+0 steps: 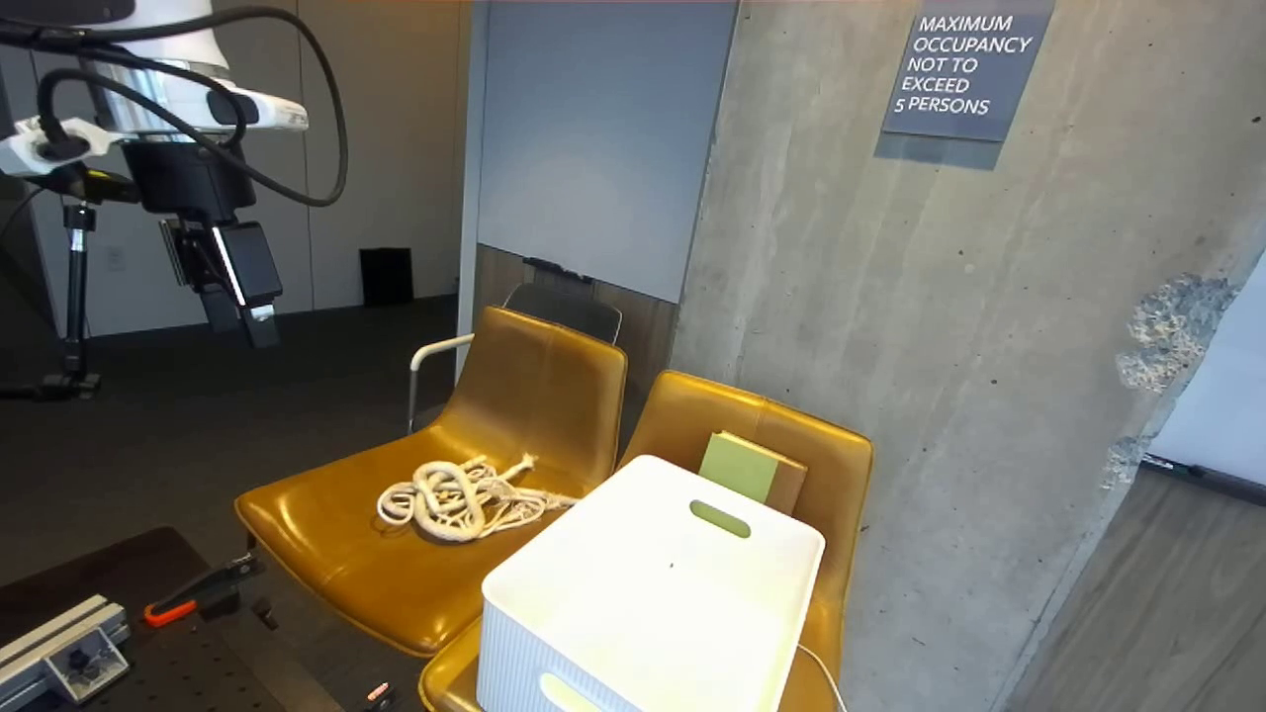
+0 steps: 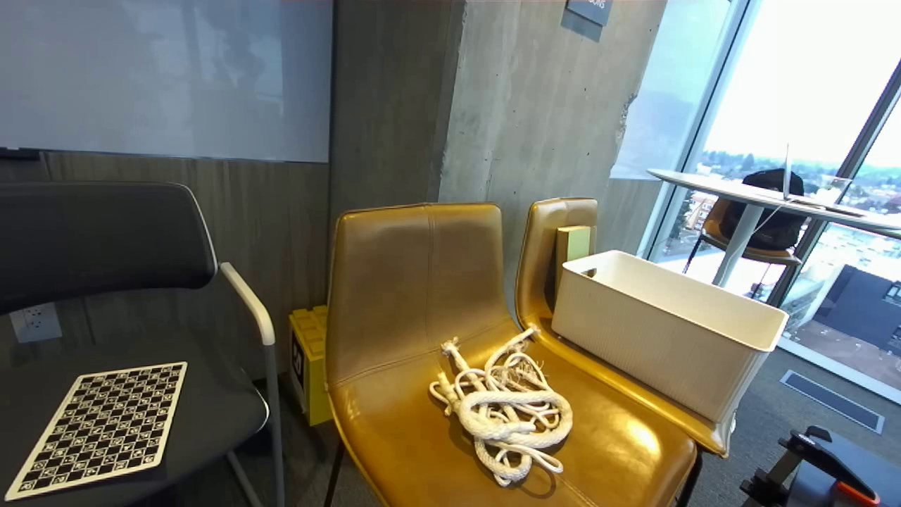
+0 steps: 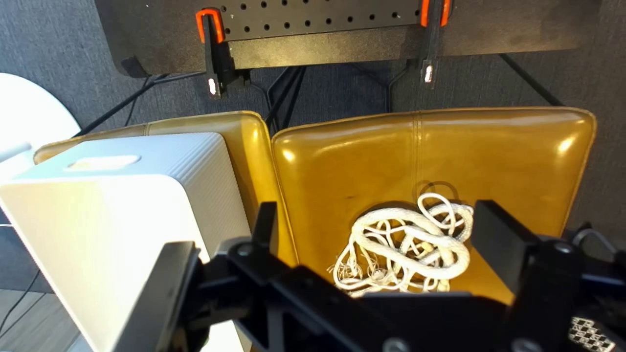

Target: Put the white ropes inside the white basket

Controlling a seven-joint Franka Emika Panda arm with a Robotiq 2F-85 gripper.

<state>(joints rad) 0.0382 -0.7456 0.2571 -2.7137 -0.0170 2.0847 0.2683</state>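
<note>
The white ropes (image 1: pixel 465 504) lie in a loose tangle on the seat of a tan chair, in both exterior views (image 2: pixel 493 426). The white basket (image 1: pixel 519 648) stands upright, open side up, on the tan chair beside it; its ribbed wall shows in an exterior view (image 2: pixel 654 338). Its inside is overexposed, with nothing made out in it. My gripper (image 1: pixel 242 321) is open and empty, high above the chairs. In the wrist view the ropes (image 3: pixel 388 255) appear between the spread fingers (image 3: pixel 379 220), well below them, and the basket (image 3: pixel 215 195) is at the left.
The rope chair's backrest (image 2: pixel 422 274) rises behind the ropes. A green book (image 1: pixel 740 467) leans on the other backrest behind the basket. A dark table with orange clamps (image 3: pixel 210 29) borders the chairs' front. A black chair (image 2: pixel 211 394) holds a checkered board (image 2: pixel 105 426).
</note>
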